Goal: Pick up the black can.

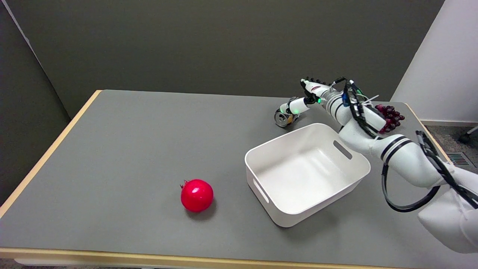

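1. i see my right arm [396, 149] reaching in from the lower right, across the far right side of the grey table [130, 149], passing behind the far right corner of the white bin.
2. my right hand [304, 98] is at the black can [283, 118], which lies tipped on its side on the table just beyond the far left corner of the white bin [306, 172], silver end facing toward me.
3. one finger [295, 106] comes down onto the top of the can and touches it; the other fingers sit higher and further back. i cannot tell from this view whether the hand is actually clamped on the can or only resting against it.
4. the can is apart from the bin, with a thin strip of table showing between them.
5. the white bin is a rectangular tub with slot handles in two walls, sitting at an angle on the right half of the table. i see only its bare white floor inside.
6. a bunch of dark red grapes [390, 117] lies near the far right edge of the table, partly hidden behind my forearm.
7. a red pomegranate [196, 195] stands on the table toward the near side, well to the left of the bin.
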